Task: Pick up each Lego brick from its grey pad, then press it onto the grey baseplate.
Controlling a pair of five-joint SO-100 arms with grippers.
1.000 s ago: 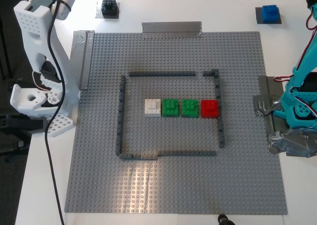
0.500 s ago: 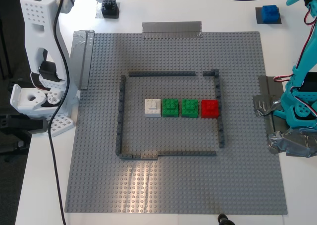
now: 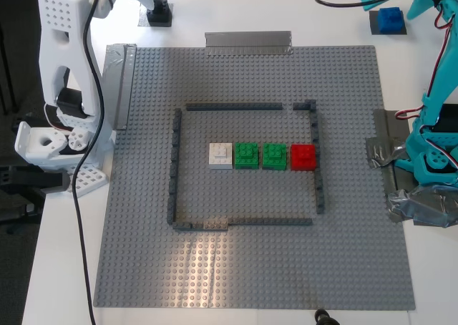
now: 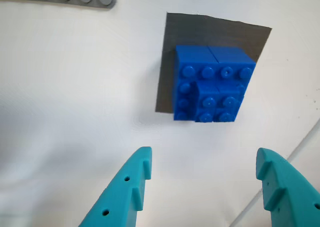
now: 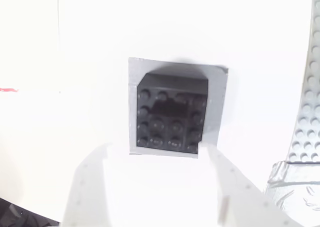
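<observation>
Both grippers spread open, poised over blue brick point(image 4: 212, 89) and black brick point(image 5: 172, 114), lined up for grasping.

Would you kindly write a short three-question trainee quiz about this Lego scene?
1. True or false: my first gripper is open.
2. Which small square studded brick sits before my second gripper: (a) red, (b) black, (c) white?
3. How many green bricks stand on the large grey studded baseplate?

Key: 1 true. 2 (b), the black brick. 3 two green bricks.
</observation>
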